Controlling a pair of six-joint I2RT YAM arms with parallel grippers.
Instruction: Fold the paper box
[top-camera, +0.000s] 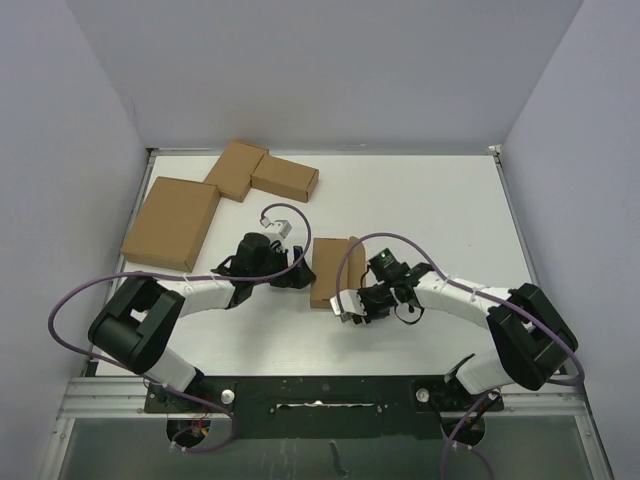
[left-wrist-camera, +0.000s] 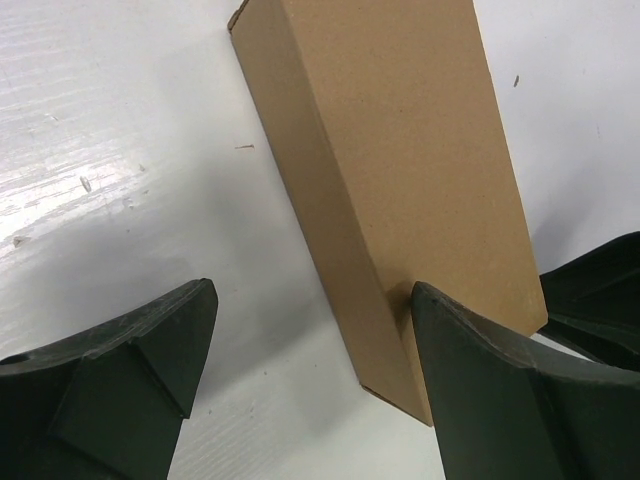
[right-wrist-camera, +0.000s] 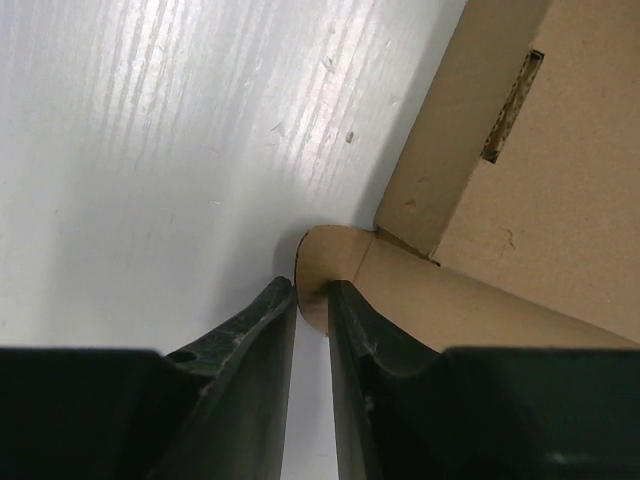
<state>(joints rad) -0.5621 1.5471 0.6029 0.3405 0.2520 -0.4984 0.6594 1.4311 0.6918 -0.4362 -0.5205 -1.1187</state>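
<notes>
The brown paper box (top-camera: 331, 268) lies on the white table between my two grippers. In the left wrist view it (left-wrist-camera: 400, 170) is a closed long carton, and my left gripper (left-wrist-camera: 310, 350) stands open at its near end, with the right finger (left-wrist-camera: 500, 400) touching the box's side. In the top view the left gripper (top-camera: 298, 272) is at the box's left edge. My right gripper (top-camera: 347, 308) is at the box's near end. In the right wrist view the right gripper (right-wrist-camera: 312, 295) is closing on a rounded flap tab (right-wrist-camera: 330, 262) sticking out from the box (right-wrist-camera: 520, 200).
Folded brown cardboard boxes lie at the back left: a large one (top-camera: 172, 222) and two smaller ones (top-camera: 237, 170) (top-camera: 285, 178). Grey walls enclose the table on the left, back and right. Purple cables loop off both arms.
</notes>
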